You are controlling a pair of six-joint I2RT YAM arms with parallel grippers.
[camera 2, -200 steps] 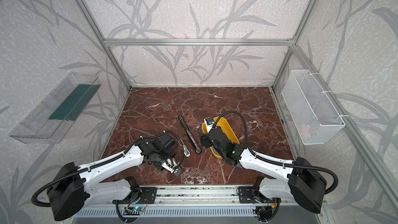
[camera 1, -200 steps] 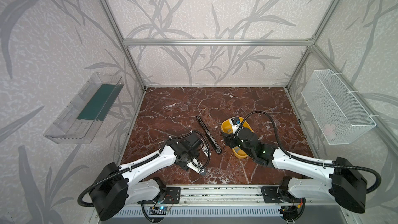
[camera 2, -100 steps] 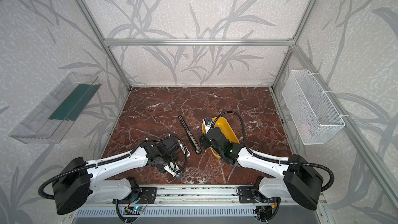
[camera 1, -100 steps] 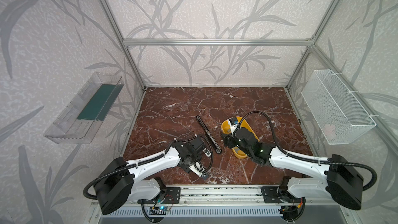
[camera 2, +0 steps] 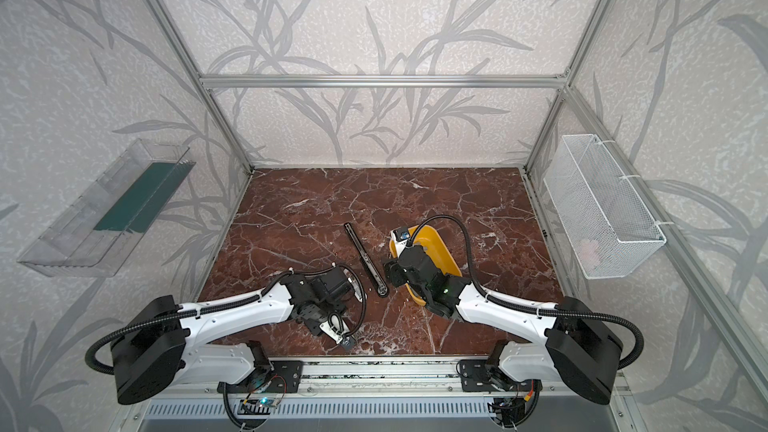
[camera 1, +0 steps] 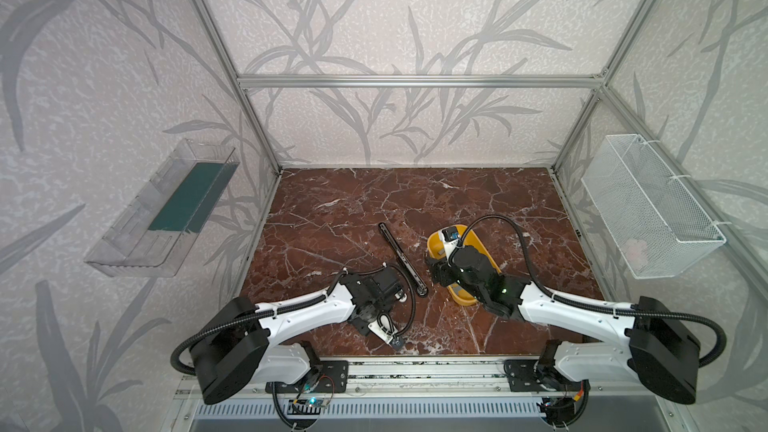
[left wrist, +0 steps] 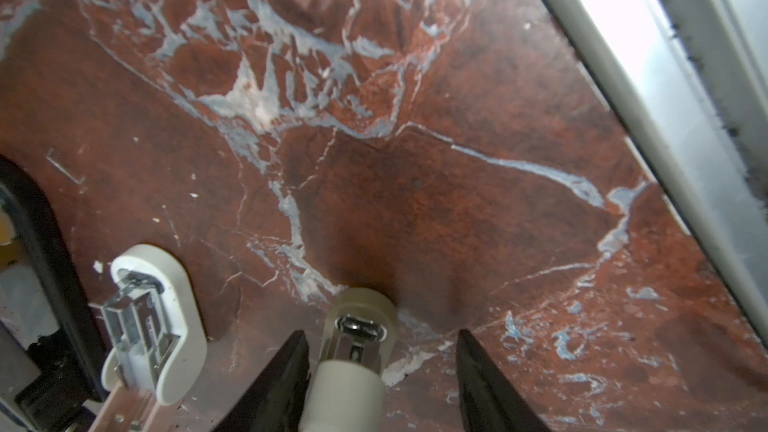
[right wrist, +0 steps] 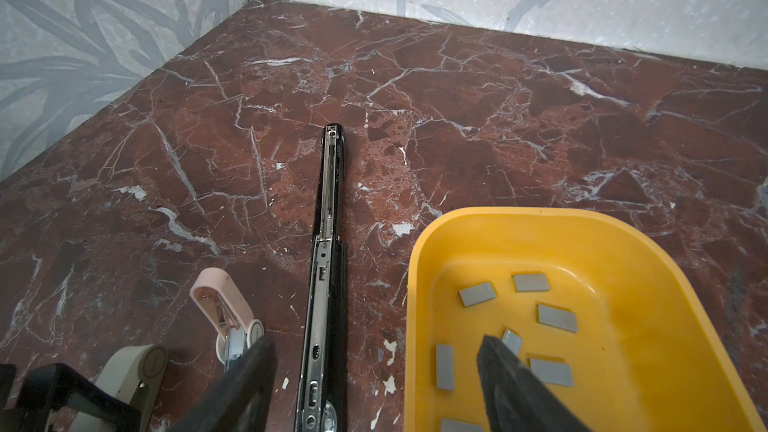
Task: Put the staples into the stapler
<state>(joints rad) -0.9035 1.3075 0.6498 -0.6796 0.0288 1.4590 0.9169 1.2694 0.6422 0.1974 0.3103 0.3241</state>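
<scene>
Straddling beige stapler (left wrist: 357, 351), left claw (left wrist: 381, 332) apart, shifted slightly; right claw (right wrist: 376, 340) unchanged, apart over tray (right wrist: 415, 284) rim.

Glossy plastic tray (right wrist: 540, 214); matt metal staples (right wrist: 477, 294); polished marbled tabletop (right wrist: 457, 118).

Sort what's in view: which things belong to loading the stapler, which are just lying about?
Job: staples, yellow tray, beige stapler inside left gripper.
Lying about: pink stapler, long black stapler (perhaps needed), wire basket, clear shelf.
</scene>
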